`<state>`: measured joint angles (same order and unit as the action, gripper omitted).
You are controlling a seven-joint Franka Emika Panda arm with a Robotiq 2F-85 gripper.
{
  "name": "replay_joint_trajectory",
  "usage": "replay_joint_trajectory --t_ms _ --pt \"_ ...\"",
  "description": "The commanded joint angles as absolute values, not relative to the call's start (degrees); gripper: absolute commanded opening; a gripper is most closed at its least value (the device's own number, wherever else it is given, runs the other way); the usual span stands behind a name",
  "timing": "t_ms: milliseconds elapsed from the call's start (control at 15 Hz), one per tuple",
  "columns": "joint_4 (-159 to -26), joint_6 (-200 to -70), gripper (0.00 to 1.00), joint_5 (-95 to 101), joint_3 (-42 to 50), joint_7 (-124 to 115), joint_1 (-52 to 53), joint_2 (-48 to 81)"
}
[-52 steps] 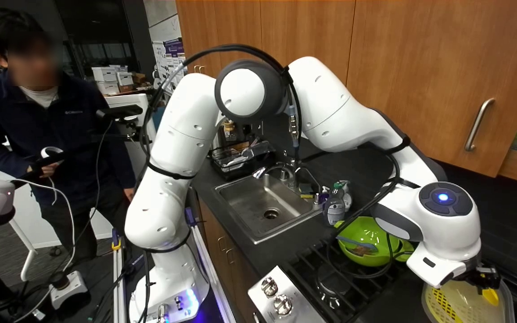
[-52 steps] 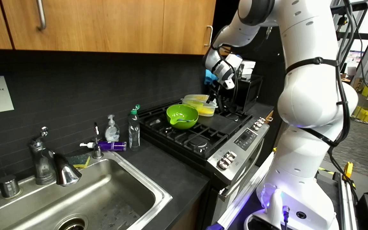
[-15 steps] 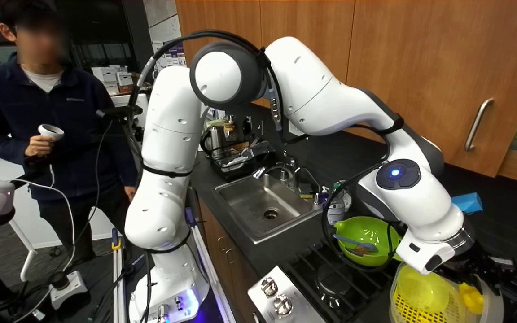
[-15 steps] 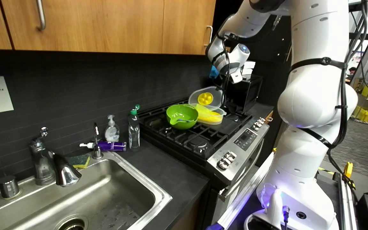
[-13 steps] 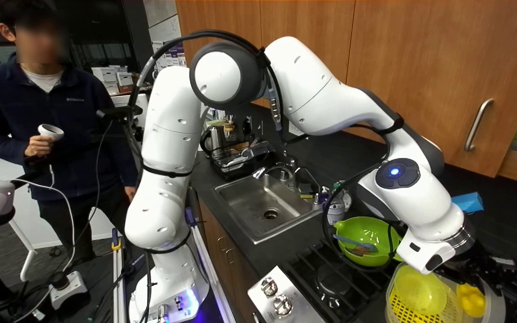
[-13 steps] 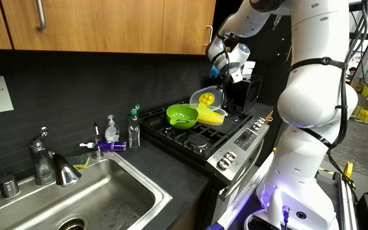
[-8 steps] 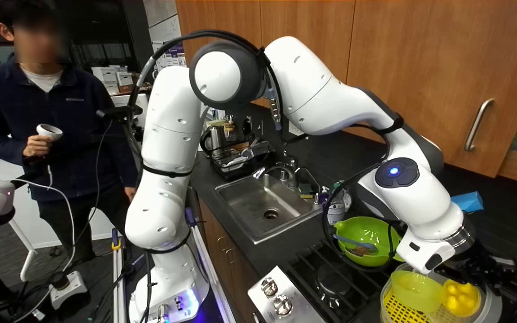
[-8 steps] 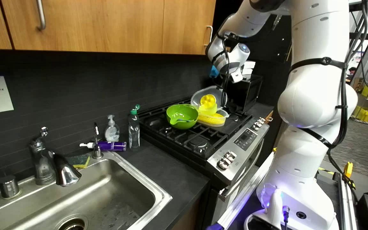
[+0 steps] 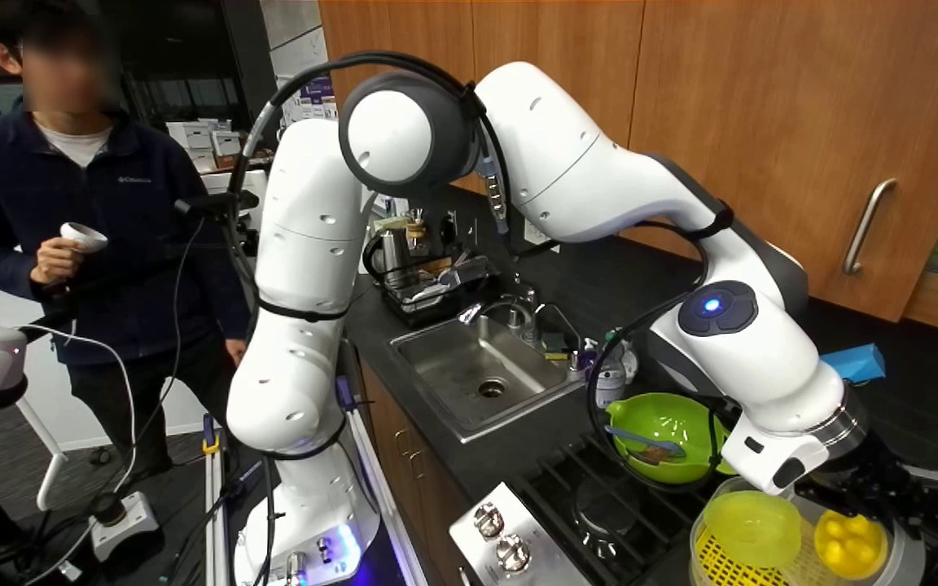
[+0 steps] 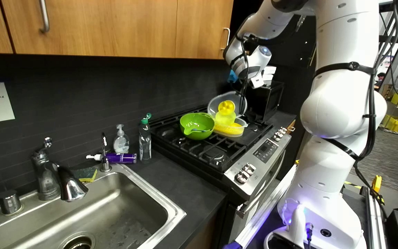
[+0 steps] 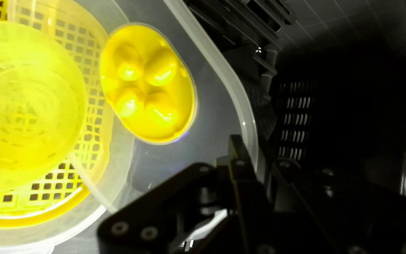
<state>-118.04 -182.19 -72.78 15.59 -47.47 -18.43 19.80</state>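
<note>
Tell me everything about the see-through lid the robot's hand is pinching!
The see-through lid looks like cloudy plastic, with a thick whitish rim and a rounded corner. It's tilted up just behind the clear tub on the stove. The hand pinches its rim. A bumpy yellow piece seems to rest against its face. I can't tell if it touches the tub.

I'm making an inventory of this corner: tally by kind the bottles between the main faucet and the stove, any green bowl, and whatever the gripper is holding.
Pump bottles, one upright, one lying: 2
Green-capped bottle: 1
Green bowl: 1
Clear plastic piece, held by its rim in the gripper: 1
Total: 5
</note>
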Motion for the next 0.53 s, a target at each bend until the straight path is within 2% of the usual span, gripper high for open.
replay_joint_trajectory --t_ms 0,467 --pt "-118.4 -186.8 0.03 -76.7 14.6 -46.7 -19.0 17.3" --pt "-116.2 -197.0 0.03 -79.8 16.1 -47.8 -17.3 17.5"
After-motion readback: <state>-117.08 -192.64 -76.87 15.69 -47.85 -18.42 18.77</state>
